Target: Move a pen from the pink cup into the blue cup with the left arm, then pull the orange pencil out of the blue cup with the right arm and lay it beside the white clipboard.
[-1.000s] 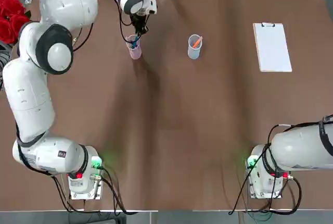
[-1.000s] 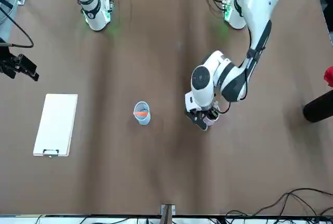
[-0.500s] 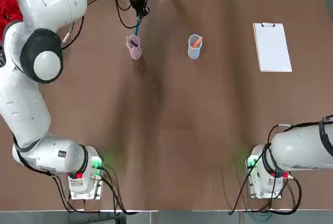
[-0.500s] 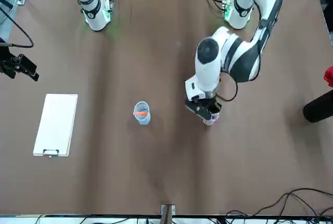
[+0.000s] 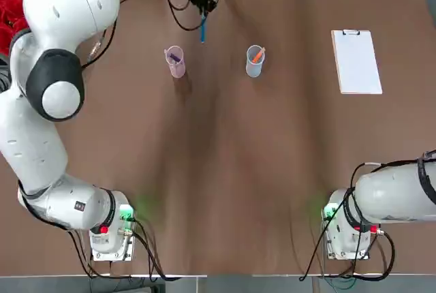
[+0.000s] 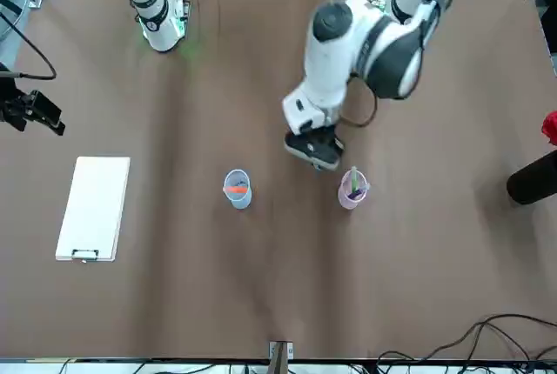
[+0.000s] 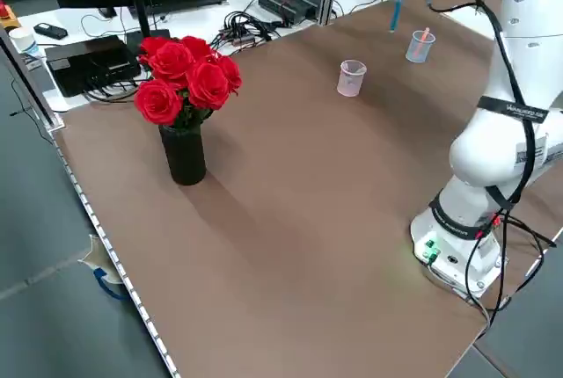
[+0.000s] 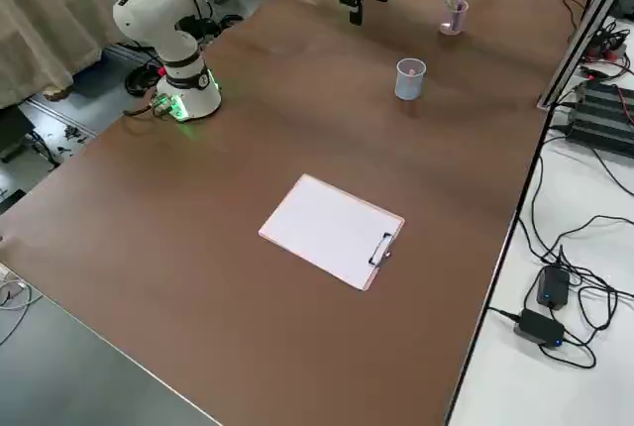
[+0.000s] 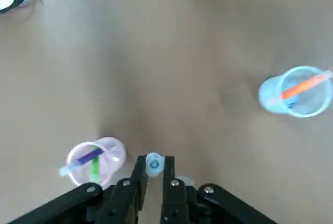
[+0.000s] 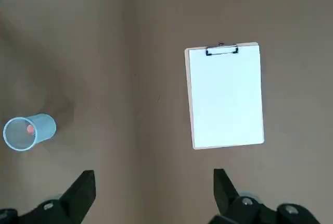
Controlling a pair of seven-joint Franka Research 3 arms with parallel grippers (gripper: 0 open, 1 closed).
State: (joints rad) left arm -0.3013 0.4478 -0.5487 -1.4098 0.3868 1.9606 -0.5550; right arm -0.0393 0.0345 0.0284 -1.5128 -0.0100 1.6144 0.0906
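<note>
While grasping the blue pen (image 5: 202, 31) with left gripper (image 9: 154, 159), hovers near the table's (image 5: 238, 163) far edge. Holds right gripper (image 10: 154, 172) released near right edge.

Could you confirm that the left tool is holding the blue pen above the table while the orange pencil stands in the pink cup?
One detail is off: the orange pencil is in the blue cup, as the top view shows. The left tool is indeed holding the blue pen above the table.
</note>
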